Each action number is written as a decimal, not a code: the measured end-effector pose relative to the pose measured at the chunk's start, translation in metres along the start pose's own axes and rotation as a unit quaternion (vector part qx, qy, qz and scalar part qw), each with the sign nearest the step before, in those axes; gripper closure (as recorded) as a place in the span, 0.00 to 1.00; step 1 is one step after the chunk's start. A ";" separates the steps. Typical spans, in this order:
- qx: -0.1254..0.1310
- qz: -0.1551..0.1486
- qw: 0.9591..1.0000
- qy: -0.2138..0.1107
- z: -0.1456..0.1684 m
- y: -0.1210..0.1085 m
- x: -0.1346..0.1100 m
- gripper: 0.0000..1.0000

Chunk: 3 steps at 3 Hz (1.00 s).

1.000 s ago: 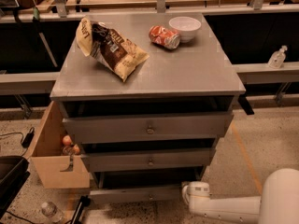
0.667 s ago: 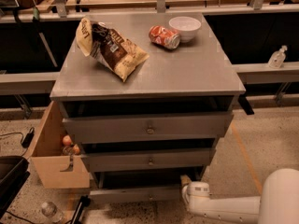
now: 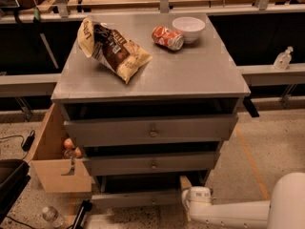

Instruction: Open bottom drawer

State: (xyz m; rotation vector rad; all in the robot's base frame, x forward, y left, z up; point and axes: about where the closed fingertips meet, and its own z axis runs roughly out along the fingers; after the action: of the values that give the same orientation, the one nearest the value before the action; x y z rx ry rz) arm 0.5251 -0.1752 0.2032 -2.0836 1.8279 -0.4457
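The grey cabinet (image 3: 152, 80) has three drawers stacked below its top. The bottom drawer (image 3: 133, 199) is the lowest and narrowest front, just above the floor, with a dark gap above its panel. My gripper (image 3: 187, 191) sits at the end of the white arm (image 3: 228, 213), which reaches in from the lower right. It is at the right end of the bottom drawer's front, close to the cabinet's right leg. The drawer's small centre knob (image 3: 153, 202) lies to the left of the gripper.
On the cabinet top lie a chip bag (image 3: 114, 49), a red can (image 3: 167, 37) on its side and a white bowl (image 3: 188, 28). A cardboard box (image 3: 55, 163) holding fruit stands against the cabinet's left side. A plastic bottle (image 3: 50, 216) lies on the floor.
The white arm's end has shifted slightly left, closer to the right end of the bottom drawer front. Nothing else has moved.
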 end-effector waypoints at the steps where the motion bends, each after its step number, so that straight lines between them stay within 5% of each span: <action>1: -0.003 -0.006 1.000 -0.013 -0.011 -0.012 -0.026 0.00; 3: -0.007 0.044 0.999 0.000 0.011 -0.028 -0.057 0.00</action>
State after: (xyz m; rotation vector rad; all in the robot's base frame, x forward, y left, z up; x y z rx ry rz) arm 0.5472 -0.1147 0.2046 -2.0018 1.9192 -0.4125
